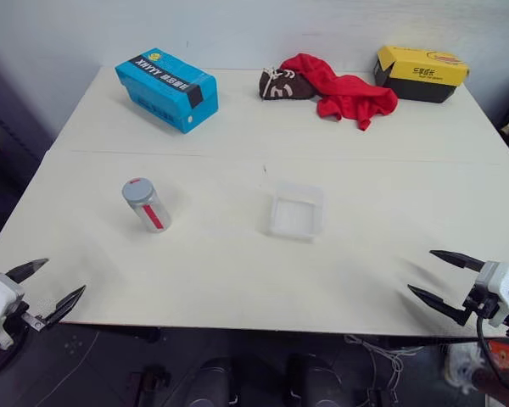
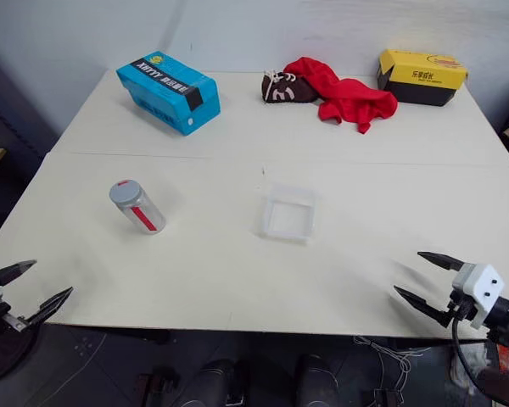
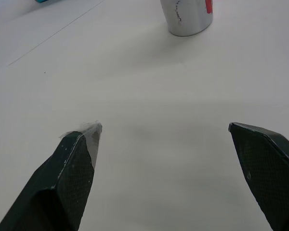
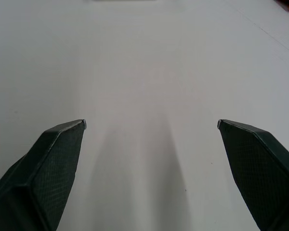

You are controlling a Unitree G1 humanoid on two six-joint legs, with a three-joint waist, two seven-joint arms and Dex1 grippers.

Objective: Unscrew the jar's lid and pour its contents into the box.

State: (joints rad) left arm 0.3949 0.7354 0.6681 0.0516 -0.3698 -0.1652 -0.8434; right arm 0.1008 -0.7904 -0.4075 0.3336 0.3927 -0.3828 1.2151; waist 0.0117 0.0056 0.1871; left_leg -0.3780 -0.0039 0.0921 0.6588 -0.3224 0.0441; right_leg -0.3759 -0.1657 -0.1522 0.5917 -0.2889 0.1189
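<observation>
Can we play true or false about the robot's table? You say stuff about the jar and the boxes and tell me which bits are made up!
1. The lid is on the jar. True.
2. The left gripper holds the jar. False: it is open, at the table's near edge, apart from the jar.
3. The clear box sits to the right of the jar. True.
4. The red cloth lies inside the clear box. False: it lies at the far edge, beside the yellow-and-black box.
5. The right gripper is open. True.
</observation>
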